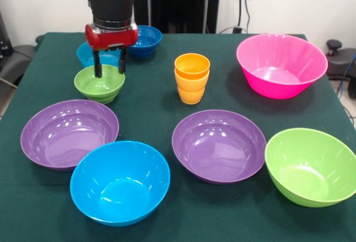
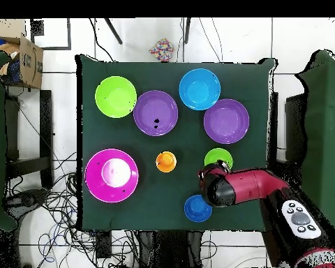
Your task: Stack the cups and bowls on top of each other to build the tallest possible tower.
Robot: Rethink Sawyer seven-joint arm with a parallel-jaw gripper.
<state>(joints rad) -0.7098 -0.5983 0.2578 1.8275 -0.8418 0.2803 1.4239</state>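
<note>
- We see the gripper (image 1: 109, 63) in the upper left of the front view, hanging right over the small green bowl (image 1: 100, 84).
- Jaws stand fully open, the two black fingers (image 1: 97, 64) side by side at the bowl, the right one at its right rim; they do not pinch it yet.
- Two nested cups (image 1: 192, 78), orange over yellow-orange, stand upper centre, well apart from the gripper: that is the tower so far.
- Light blue bowl (image 1: 86, 54) sits just behind the green one, partly hidden by the gripper; dark blue bowl (image 1: 146, 40) is behind it to the right.
- Large bowls are untouched: pink (image 1: 281, 65) upper right, two purple (image 1: 69, 133) (image 1: 218, 144) mid-frame, blue (image 1: 119, 182) bottom left, green (image 1: 311, 166) bottom right.
- Overhead view: the arm (image 2: 250, 188) covers the lower right and the gripper itself is visible.
- Step in hand, we judge: grasping the small green bowl.
- Next needs: close on the rim, lift clear, carry right to the cups, set it level on top.
</note>
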